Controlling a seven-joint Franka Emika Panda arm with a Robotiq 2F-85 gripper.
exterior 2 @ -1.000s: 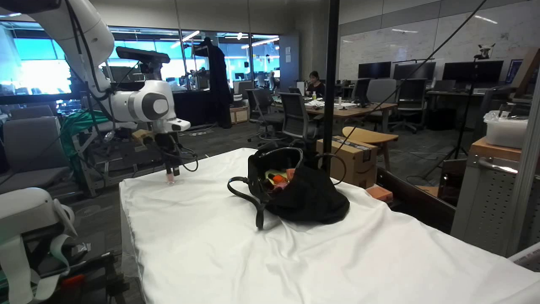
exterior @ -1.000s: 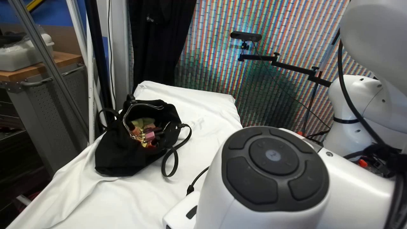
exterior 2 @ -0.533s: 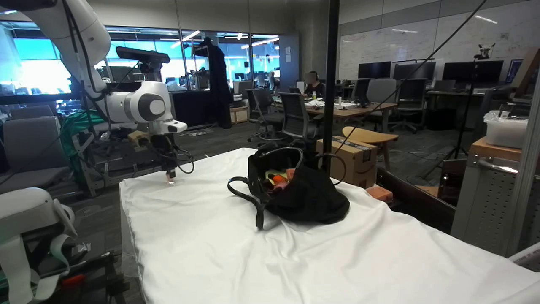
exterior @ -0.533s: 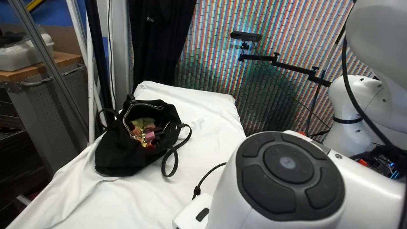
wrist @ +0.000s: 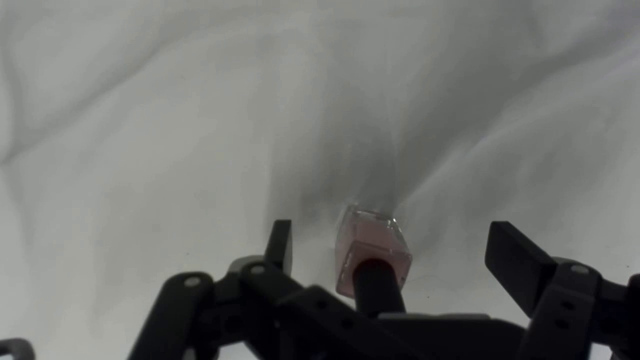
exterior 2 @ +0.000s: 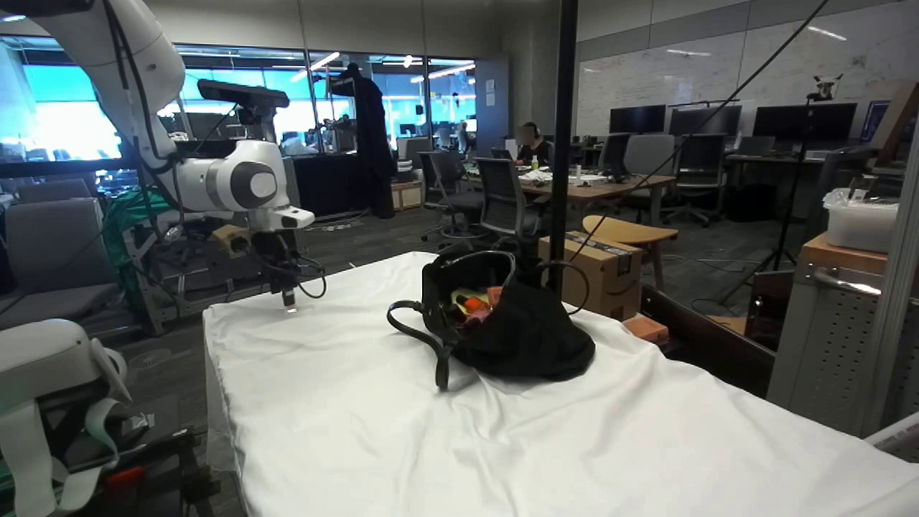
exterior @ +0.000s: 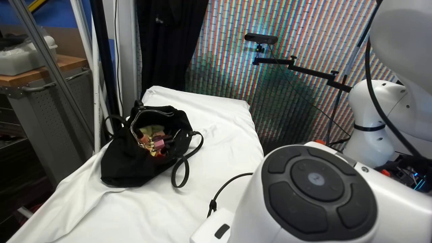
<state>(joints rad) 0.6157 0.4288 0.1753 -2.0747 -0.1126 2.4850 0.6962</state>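
White cloth (exterior 2: 359,416) spreads out rumpled, chairs (exterior 2: 500,190) stand behind it in an exterior view, and look at the gripper (wrist: 390,245): low over the cloth, jaws spread wide, grasping nothing! Between them, gaps showing on both sides, stands the bottle (wrist: 372,240), pink, upright on the cloth near its edge, black cap (wrist: 378,287) poking up. Well apart on the same cloth, in both exterior views, the bag (exterior 2: 528,341) gapes, a strap (exterior 2: 441,366) trailing, colourful bits (exterior: 158,144) inside.
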